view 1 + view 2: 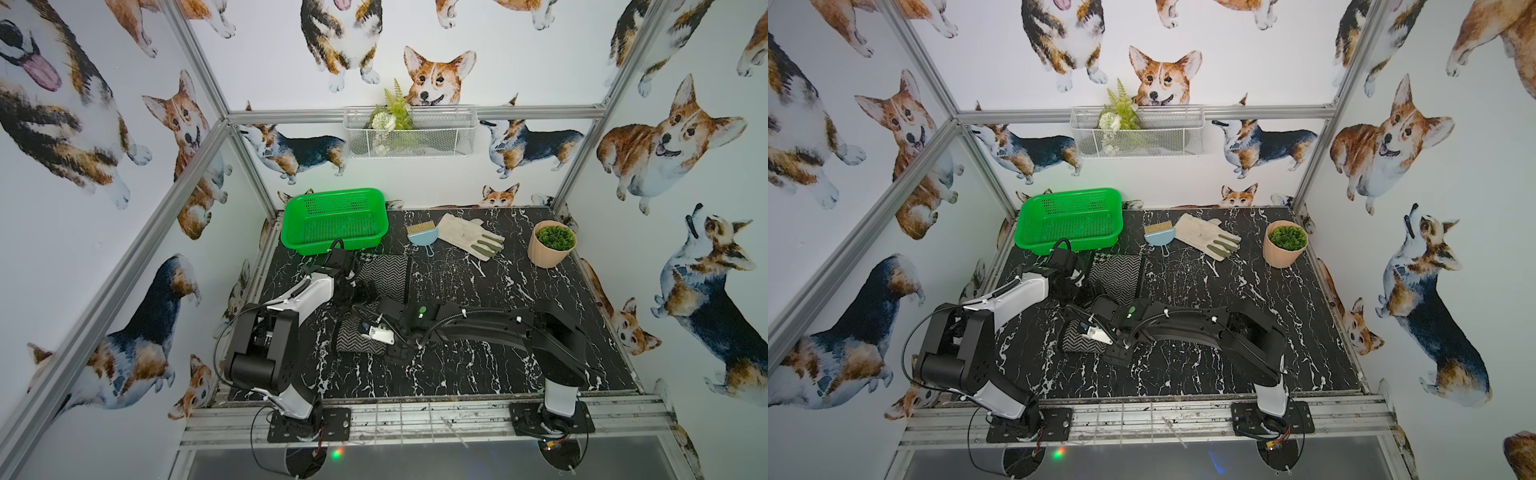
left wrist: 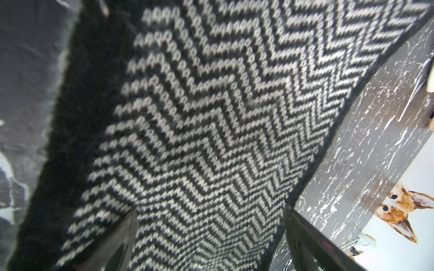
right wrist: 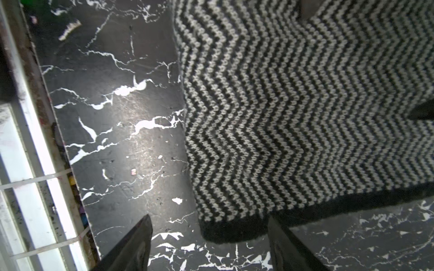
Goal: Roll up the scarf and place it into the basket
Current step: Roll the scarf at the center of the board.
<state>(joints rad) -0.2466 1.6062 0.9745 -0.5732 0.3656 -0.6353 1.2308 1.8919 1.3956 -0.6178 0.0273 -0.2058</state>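
So the long knitted black-and-white zigzag scarf (image 1: 384,276) is lying flat on the black marble bench (image 1: 478,291), right in front of the bright green perforated plastic basket (image 1: 334,220). Left gripper (image 2: 209,237) is spread wide over it, right gripper (image 3: 210,244) is spread at its black-edged corner, neither's grabbing anything.

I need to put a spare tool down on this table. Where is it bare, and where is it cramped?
Bare: the marble between the scarf, the glove and the plant pot, and the near strip in front of both arms. Cramped: the far-left, where the green basket, scarf and both grippers crowd together.
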